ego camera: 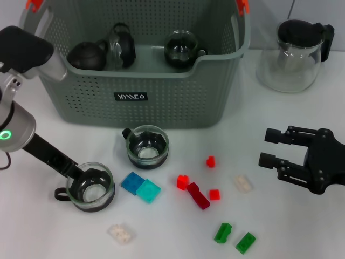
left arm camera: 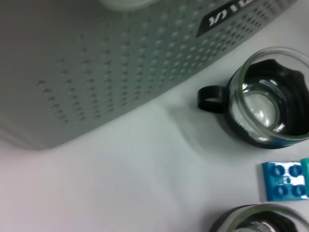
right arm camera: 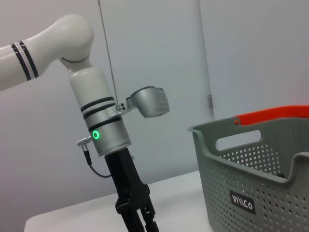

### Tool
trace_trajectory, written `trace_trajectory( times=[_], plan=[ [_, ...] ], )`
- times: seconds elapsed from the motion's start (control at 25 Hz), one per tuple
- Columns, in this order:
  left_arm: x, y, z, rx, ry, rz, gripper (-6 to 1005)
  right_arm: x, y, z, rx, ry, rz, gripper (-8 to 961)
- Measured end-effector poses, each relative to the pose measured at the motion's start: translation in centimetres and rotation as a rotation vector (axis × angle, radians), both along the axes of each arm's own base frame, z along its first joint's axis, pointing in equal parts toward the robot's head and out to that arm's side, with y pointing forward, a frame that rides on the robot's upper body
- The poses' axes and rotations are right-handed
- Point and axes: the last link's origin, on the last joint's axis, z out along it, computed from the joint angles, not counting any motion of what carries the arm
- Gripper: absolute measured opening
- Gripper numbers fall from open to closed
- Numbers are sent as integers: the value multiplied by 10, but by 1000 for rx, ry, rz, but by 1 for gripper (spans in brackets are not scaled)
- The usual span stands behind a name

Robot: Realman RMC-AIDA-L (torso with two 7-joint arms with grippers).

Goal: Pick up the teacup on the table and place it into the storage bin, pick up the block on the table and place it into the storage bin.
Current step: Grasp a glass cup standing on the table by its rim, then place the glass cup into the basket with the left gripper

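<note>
Two glass teacups with dark bases stand on the table. My left gripper is down at the rim of the nearer teacup, whose rim also shows in the left wrist view. The other teacup stands just in front of the grey storage bin, which holds several dark cups. A blue block and a teal block lie to the right of the nearer cup. My right gripper hovers open at the right, holding nothing. The left gripper also shows in the right wrist view.
Red blocks, a dark red block, green blocks and pale blocks are scattered across the table's front. A glass pitcher with a black lid stands at the back right.
</note>
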Motion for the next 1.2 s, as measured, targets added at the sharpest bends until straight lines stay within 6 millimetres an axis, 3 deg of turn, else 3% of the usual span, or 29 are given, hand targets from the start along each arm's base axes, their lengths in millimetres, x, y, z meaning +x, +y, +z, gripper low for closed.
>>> trace_trajectory(
  times=[0.08,0.56,0.8,1.04,1.2],
  plan=[
    [-4,2,-3,3,9,7,515,0,0,0,0,0,0,557],
    [-14,6,-18,-14,5,36,435,-1,0,-1,-1,2,1,551],
    [-14,8,-17,13,-4,64,395,0,0,-1,-2,2,0,551],
    [-13,9,-15,13,-2,70,163,1,0,0,-2,5,-5,552],
    [-14,8,-10,12,-22,79,82,1,1,1,2,7,-7,552]
  ],
)
